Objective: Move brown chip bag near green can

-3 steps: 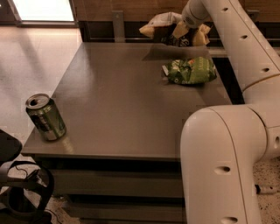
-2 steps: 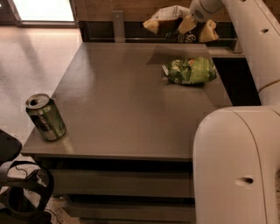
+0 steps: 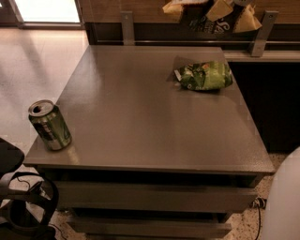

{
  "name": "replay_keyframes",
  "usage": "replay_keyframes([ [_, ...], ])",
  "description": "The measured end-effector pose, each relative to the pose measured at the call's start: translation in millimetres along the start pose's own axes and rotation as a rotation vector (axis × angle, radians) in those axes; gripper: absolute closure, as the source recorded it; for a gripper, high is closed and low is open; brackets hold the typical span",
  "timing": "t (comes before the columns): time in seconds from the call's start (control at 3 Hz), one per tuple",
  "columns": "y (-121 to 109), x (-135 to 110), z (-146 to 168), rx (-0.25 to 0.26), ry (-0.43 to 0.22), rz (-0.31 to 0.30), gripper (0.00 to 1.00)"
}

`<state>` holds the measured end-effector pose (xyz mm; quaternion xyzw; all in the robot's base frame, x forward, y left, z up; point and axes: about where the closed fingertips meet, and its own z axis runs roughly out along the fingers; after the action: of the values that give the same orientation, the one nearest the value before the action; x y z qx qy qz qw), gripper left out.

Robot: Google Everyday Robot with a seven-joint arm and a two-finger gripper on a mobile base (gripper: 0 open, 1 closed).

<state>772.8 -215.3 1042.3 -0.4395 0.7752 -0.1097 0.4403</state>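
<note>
Brown chip bag [image 3: 211, 14]: crinkled, dark with yellow edges; hangs clear of the counter [image 3: 140, 117] at the top edge of the view, above its far right corner, partly cut off.
Claw [image 3: 241, 2]: only a grey sliver shows at the top edge, just above the bag; it is clenched.
Green can [image 3: 49, 125]: upright at the near left corner of the counter, well apart from the bag.
Green chip bag [image 3: 205, 76]: lies flat near the far right edge, untouched.
Robot body [image 3: 287, 201]: a white curve at the lower right.
Change: a second ago the bag sat lower in view with the arm across the right side; now the bag is higher and the arm is mostly out of view.
Meaning for the task: the bag appears lifted and carried; the long diagonal crossing to the can and the set-down remain.
</note>
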Motion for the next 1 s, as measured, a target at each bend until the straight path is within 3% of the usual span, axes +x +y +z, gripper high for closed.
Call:
replay_keyframes([
  [0.33,19.4,-4.8,-36.4,0.001,-0.035,-0.019,1.0],
  [0.67,61.2,-20.1,-94.8,0.022,-0.12,-0.052,1.0],
  [1.0,108.9,-17.9,-108.4,-0.016,-0.157,-0.085,1.0],
])
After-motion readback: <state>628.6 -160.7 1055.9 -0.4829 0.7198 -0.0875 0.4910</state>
